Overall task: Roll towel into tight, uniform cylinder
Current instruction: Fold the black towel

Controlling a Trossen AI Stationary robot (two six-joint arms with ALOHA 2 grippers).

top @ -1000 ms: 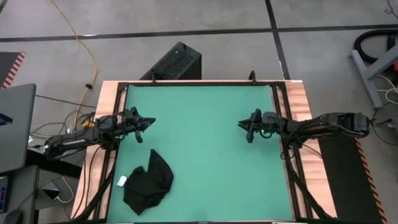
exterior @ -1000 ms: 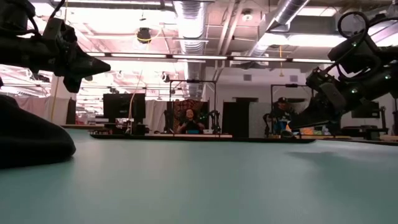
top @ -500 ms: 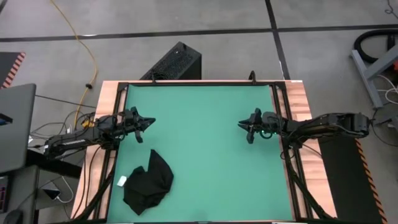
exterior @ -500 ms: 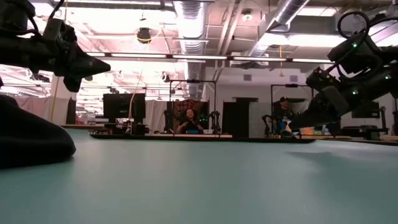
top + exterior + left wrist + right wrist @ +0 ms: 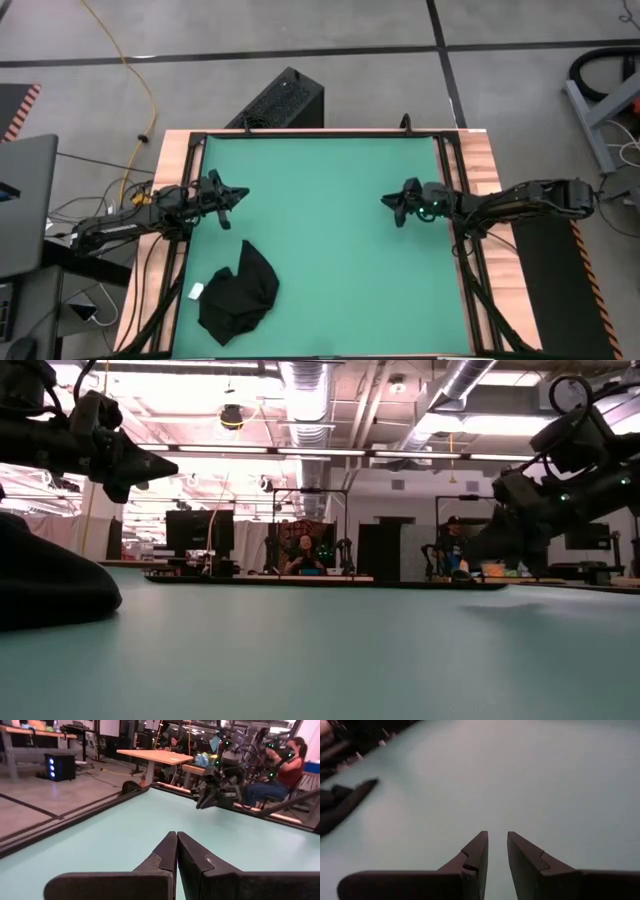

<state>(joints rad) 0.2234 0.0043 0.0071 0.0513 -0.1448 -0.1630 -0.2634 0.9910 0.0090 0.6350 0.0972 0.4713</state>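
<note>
The black towel (image 5: 240, 290) lies crumpled in a heap on the green mat (image 5: 320, 230) near its near left corner, with its white tag (image 5: 196, 291) toward the left edge. The low view shows the towel (image 5: 50, 585) as a dark mound at the left. My left gripper (image 5: 243, 194) hovers shut over the mat's left side, farther back than the towel, pointing level toward the right (image 5: 177, 836). My right gripper (image 5: 385, 201) hovers over the mat's right side and points left and slightly down. Its fingers stand a little apart with nothing between them (image 5: 497, 835).
A black ribbed box (image 5: 280, 100) stands on the floor beyond the table's far edge. A laptop (image 5: 25, 200) sits off the left side. Black rails (image 5: 455, 200) run along the mat's sides. The mat's middle and far part lie bare. People sit in the room behind (image 5: 285, 765).
My right gripper has rolled about its own pointing line while staying where it was. My left gripper has stayed still. The towel has not moved.
</note>
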